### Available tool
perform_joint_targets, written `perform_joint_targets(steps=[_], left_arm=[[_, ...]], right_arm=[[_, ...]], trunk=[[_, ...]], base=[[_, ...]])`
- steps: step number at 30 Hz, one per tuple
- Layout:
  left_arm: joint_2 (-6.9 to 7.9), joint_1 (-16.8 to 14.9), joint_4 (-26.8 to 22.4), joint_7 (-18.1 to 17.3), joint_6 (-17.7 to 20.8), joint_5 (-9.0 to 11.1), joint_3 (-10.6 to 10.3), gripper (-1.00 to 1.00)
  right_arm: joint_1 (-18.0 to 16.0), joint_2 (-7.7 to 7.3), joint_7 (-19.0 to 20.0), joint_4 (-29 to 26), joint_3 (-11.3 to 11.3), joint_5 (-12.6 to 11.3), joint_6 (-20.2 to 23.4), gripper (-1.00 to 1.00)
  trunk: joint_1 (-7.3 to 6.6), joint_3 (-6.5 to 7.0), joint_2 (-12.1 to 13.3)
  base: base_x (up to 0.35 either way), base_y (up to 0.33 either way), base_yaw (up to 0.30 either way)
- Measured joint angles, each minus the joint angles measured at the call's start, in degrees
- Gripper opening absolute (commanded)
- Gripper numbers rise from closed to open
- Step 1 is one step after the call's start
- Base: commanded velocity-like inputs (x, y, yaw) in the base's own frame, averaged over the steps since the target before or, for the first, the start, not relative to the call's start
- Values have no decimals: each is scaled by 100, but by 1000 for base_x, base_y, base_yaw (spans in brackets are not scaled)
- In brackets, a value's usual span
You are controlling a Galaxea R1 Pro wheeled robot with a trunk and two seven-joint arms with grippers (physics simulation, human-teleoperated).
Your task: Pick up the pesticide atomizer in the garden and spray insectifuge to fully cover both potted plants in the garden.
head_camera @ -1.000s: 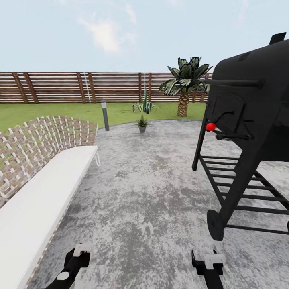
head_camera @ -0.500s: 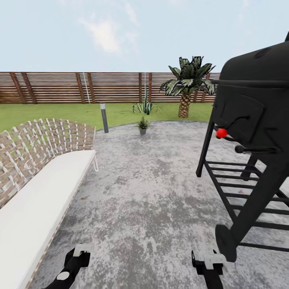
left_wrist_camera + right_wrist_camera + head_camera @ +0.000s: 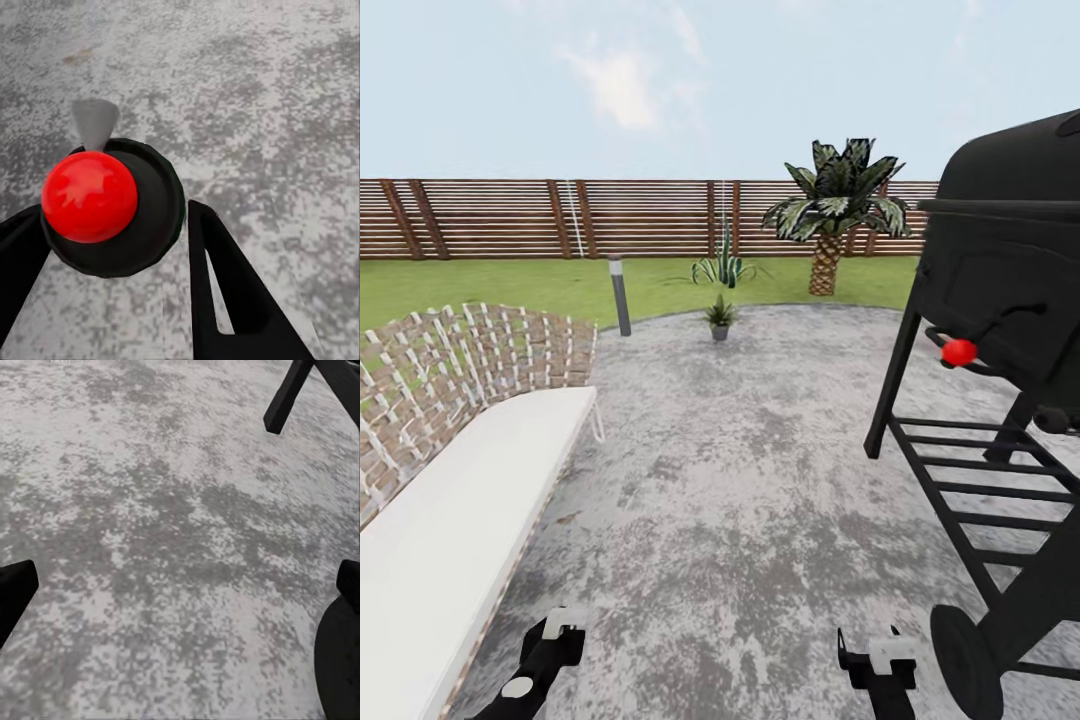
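At the near edge of the head view the left gripper [image 3: 560,628] and the right gripper [image 3: 880,655] hang low over the grey speckled paving [image 3: 740,480], well apart from each other. In the left wrist view the left gripper [image 3: 112,247] has its two dark fingers [image 3: 225,292] spread apart, and between them sits a round black object with a red ball [image 3: 90,196] on it; whether the fingers touch it cannot be told. In the right wrist view the right gripper [image 3: 180,585] has its fingertips [image 3: 15,589] set wide at the two edges of the picture with nothing but paving between them, so it holds nothing. On the near left runs a long white bench cushion [image 3: 450,530] backed by a woven lattice [image 3: 450,360]. On the near right stands a large black barbecue grill [image 3: 1010,330] on slatted legs with a wheel [image 3: 960,670], and a red knob [image 3: 959,351] shows on its front. Farther off, at the far rim of the paving, one potted plant [image 3: 720,317] stands small and upright, with a grey bollard lamp [image 3: 621,295] to its left. Beyond it on the green lawn [image 3: 510,285] grows a striped spiky agave [image 3: 725,265], and to its right a palm [image 3: 830,215]. A brown wooden slat fence [image 3: 560,218] closes the far side under a pale sky. The pesticide atomizer cannot be made out for certain.
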Motion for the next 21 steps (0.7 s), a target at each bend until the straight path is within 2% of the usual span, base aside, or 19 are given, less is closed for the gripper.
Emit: perform_joint_targets(steps=[8,21], left_arm=[[0,0,0,0,0,-2,0,-100],[0,0,0,0,0,-9,0,-100]], right_arm=[[0,0,0,0,0,0,0,100],[0,8,-11,0,-1,-9,-1,100]], trunk=[[0,0,0],[0,0,0]], base=[[331,92,0],[337,4,0]])
